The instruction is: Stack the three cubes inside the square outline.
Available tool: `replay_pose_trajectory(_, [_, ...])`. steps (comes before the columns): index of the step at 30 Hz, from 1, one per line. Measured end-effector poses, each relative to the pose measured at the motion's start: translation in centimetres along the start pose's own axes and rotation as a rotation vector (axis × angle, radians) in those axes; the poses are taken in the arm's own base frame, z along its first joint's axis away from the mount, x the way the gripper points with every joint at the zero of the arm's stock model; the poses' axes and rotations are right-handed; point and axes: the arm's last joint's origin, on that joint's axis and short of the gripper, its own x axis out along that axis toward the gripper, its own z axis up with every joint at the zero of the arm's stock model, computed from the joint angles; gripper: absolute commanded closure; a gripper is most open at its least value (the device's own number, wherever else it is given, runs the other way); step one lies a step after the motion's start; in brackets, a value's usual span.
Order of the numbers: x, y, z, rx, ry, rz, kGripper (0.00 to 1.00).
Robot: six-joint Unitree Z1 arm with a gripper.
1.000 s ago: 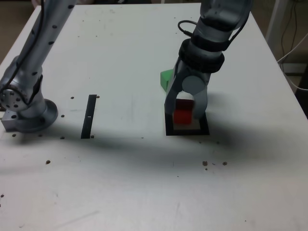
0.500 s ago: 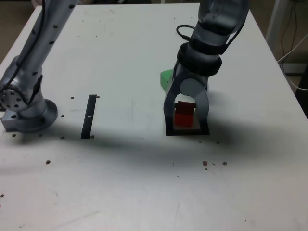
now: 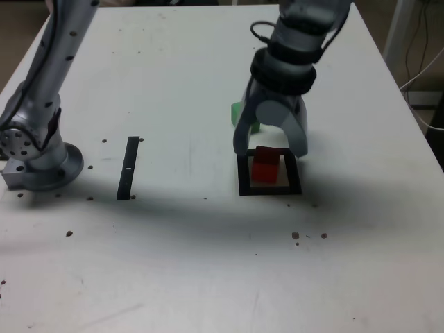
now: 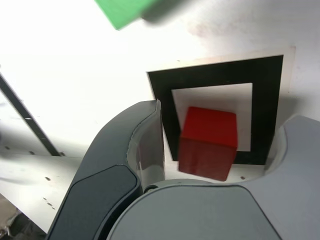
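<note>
The red cube (image 3: 265, 165) rests inside the square outline (image 3: 244, 182), slightly askew on its pale centre. My gripper (image 3: 270, 150) hangs just above it, open, with one finger on each side and neither touching the cube. The wrist view shows the red cube (image 4: 207, 140) free between the wide-spread fingers (image 4: 142, 145), over the square outline (image 4: 215, 75). The green cube (image 3: 241, 113) lies on the table just behind the square, partly hidden by the gripper; only a corner of the green cube (image 4: 127, 10) shows in the wrist view. The yellow cube is out of view.
A narrow black strip (image 3: 128, 166) lies on the table at the exterior view's left, near the arm's base (image 3: 41, 163). Small dark specks are scattered over the white table (image 3: 208, 263). The table's edge runs close along the exterior view's right.
The gripper has opened wider and let go of the red cube, then lifted and drawn back a little. The red cube stays in the square.
</note>
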Motion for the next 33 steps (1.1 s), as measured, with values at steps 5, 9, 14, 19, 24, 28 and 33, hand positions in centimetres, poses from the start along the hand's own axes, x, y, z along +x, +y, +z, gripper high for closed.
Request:
replay_pose_trajectory(5, [-1.7, 0.6, -1.5, -0.013, -0.017, 0.036, 0.0])
replay_pose_trajectory(9, [-2.7, 2.0, -2.1, -0.008, -0.031, 0.053, 0.0])
replay_pose_trajectory(14, [-3.7, 4.6, -2.6, 0.015, -0.049, 0.064, 0.0])
replay_pose_trajectory(19, [-4.1, 7.7, -3.3, 0.031, -0.065, 0.055, 0.0])
replay_pose_trajectory(24, [-4.0, 11.3, -3.6, 0.039, -0.068, 0.049, 0.0])
replay_pose_trajectory(28, [-4.0, 13.3, -3.4, 0.062, -0.076, 0.052, 0.0])
replay_pose_trajectory(33, [-4.0, 16.2, -3.6, 0.084, -0.073, 0.068, 0.0])
